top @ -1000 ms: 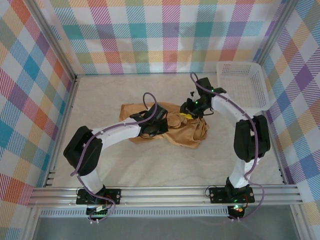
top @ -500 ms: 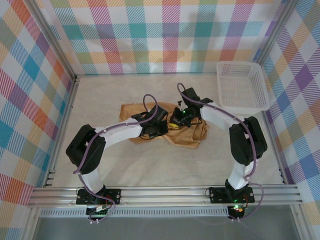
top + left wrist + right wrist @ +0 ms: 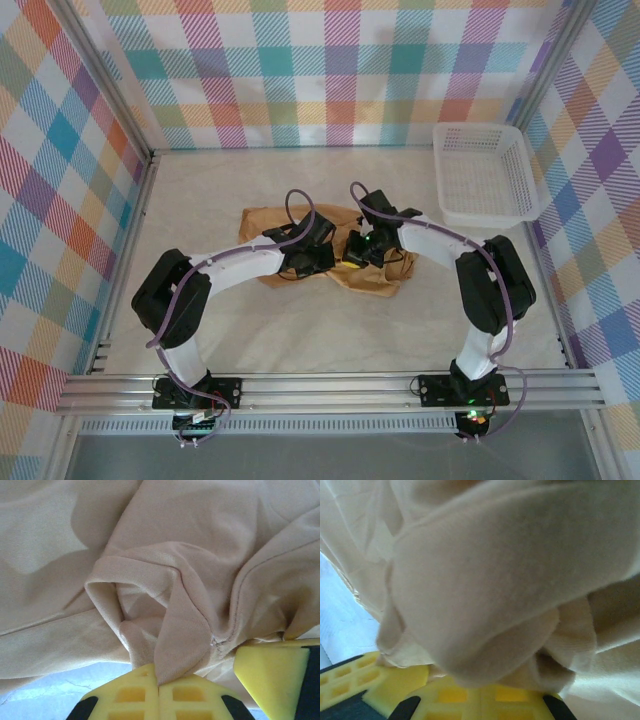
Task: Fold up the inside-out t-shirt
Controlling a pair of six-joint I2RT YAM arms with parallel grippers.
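Plaid walls (image 3: 300, 70), basket (image 3: 480, 175), bunched t-shirt (image 3: 262, 220)

Walls (image 3: 330, 70) of pastel plaid in pink, teal, yellow and orange closed in the back and both sides. The table top (image 3: 200, 190) was pale and faintly marbled, evenly lit, with aluminium rails (image 3: 330, 390) along its near edge and up the corners.

Matt cloth t-shirt (image 3: 200, 555); plastic mesh basket (image 3: 480, 175).
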